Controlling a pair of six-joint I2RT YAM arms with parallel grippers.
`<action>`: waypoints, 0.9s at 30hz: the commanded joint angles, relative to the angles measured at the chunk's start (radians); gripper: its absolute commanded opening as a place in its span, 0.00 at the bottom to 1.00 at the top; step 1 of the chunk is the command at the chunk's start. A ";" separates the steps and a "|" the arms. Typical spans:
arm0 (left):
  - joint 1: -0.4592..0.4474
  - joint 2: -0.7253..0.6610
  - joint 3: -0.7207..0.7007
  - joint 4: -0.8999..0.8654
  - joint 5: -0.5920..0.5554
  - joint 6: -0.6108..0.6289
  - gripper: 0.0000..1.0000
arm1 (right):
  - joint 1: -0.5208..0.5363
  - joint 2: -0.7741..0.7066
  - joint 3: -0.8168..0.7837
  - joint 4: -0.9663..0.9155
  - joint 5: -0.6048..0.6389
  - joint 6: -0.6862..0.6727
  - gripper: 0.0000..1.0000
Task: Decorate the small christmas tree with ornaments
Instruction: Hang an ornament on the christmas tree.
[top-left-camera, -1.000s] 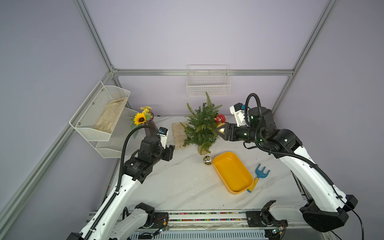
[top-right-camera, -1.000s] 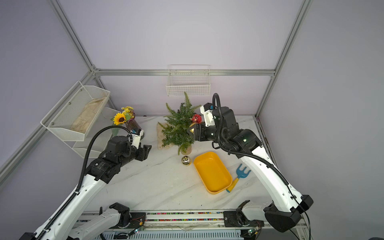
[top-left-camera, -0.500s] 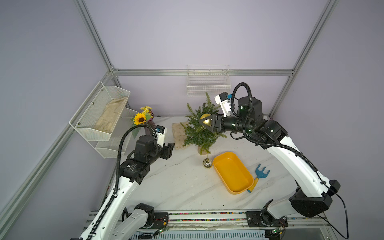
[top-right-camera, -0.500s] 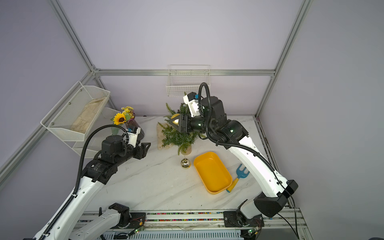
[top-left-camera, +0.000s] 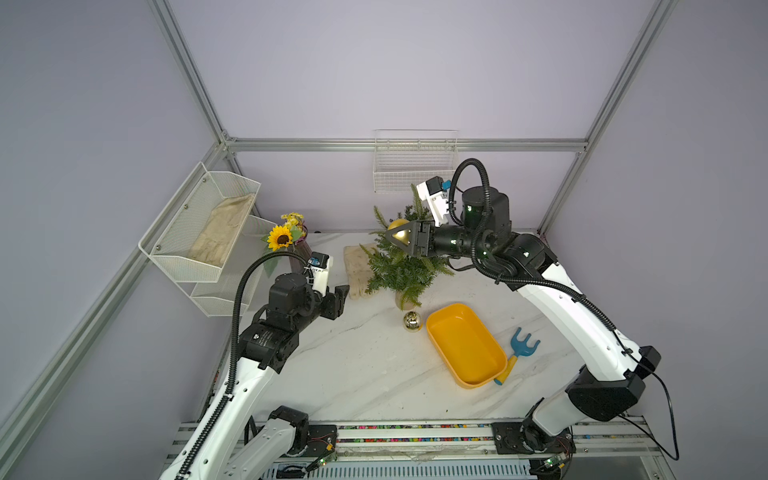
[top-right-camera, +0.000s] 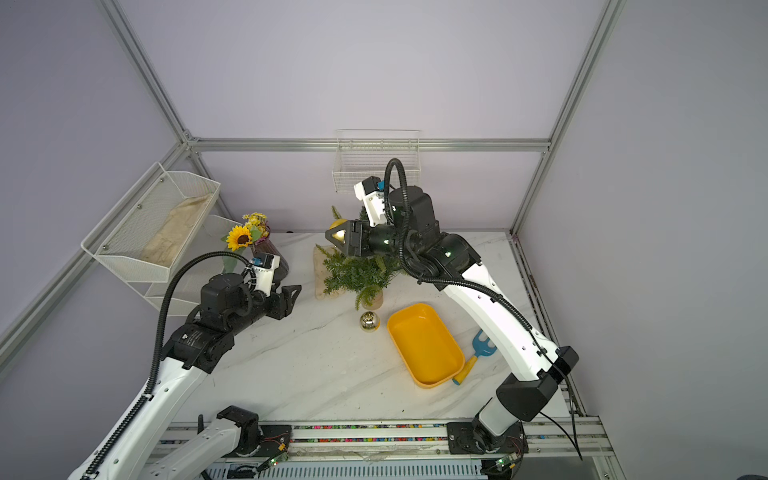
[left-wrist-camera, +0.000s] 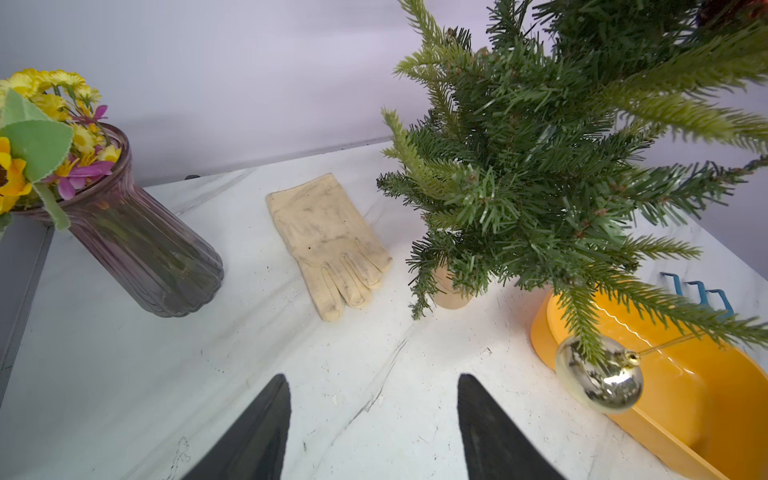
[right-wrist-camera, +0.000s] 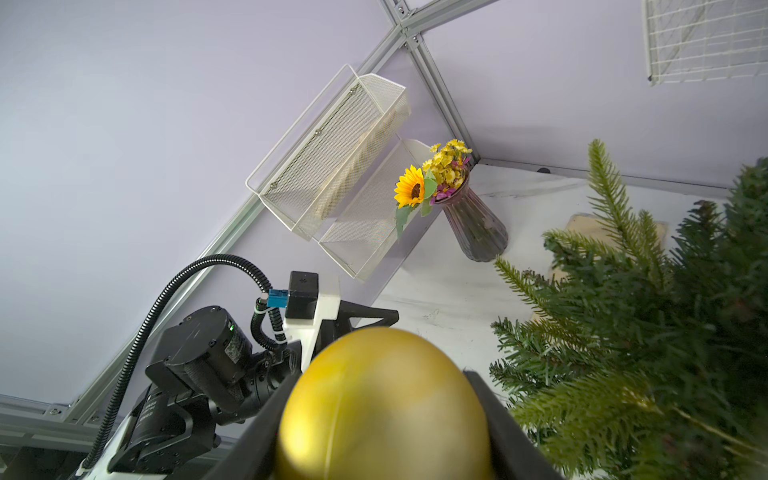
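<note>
The small christmas tree (top-left-camera: 401, 270) (top-right-camera: 357, 274) stands at the back of the marble table on a pale round base. My right gripper (top-left-camera: 392, 232) (top-right-camera: 332, 235) is shut on a matte gold ornament (top-left-camera: 397, 225) (right-wrist-camera: 382, 407), held high at the tree's upper left branches (right-wrist-camera: 665, 332). A shiny mirrored gold ornament (top-left-camera: 412, 321) (left-wrist-camera: 598, 374) hangs from a low front branch of the tree, beside the yellow tray. My left gripper (top-left-camera: 341, 293) (left-wrist-camera: 372, 380) hovers open and empty over the table, left of the tree.
A yellow tray (top-left-camera: 465, 345) lies front right of the tree with a blue-and-yellow rake (top-left-camera: 519, 349) beside it. A beige glove (left-wrist-camera: 332, 241) lies left of the tree. A sunflower vase (top-left-camera: 286, 237), mesh wall shelves (top-left-camera: 208, 224) and a wire basket (top-left-camera: 415, 162) line the back.
My right arm has swung left and upward with the gold ornament, from the tree's right side to its upper left. The left arm has barely shifted.
</note>
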 joint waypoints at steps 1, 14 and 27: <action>0.009 -0.024 -0.037 0.046 0.015 0.022 0.64 | 0.010 0.006 0.036 0.032 0.008 0.009 0.49; 0.016 -0.034 -0.046 0.044 0.004 0.022 0.64 | 0.011 0.002 -0.004 0.039 0.077 -0.020 0.47; 0.017 -0.038 -0.054 0.045 0.006 0.017 0.64 | 0.011 -0.023 -0.071 0.047 0.095 -0.022 0.46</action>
